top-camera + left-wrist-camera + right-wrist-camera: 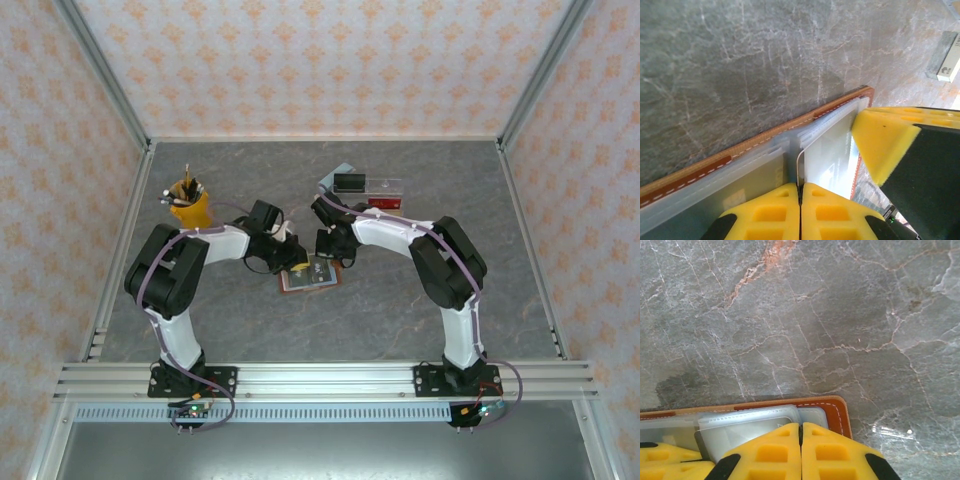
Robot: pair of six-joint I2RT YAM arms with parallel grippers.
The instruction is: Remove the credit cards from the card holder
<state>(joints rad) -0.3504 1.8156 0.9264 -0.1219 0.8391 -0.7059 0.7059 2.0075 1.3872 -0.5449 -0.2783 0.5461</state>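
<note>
Reddish-brown leather card holder point(308, 277) lies open on the table point(200, 300), dark grey credit cards point(747, 425) tucked in its pockets. At one pocket the left gripper point(800, 192) seems pinched shut on one card's edge; the right gripper point(801, 432), jaws closed and empty, pins the holder's corner. Draw straight along the pocket, holder pressed flat

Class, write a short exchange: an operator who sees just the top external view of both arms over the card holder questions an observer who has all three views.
Operator: Has the left arm gripped anything?
Observer: The left gripper is shut; a thin pale edge from the card holder runs into the seam between its pads.
Operator: And the right arm?
Observer: The right gripper is shut too, its tip over the clear sleeves near a stitched corner.
</note>
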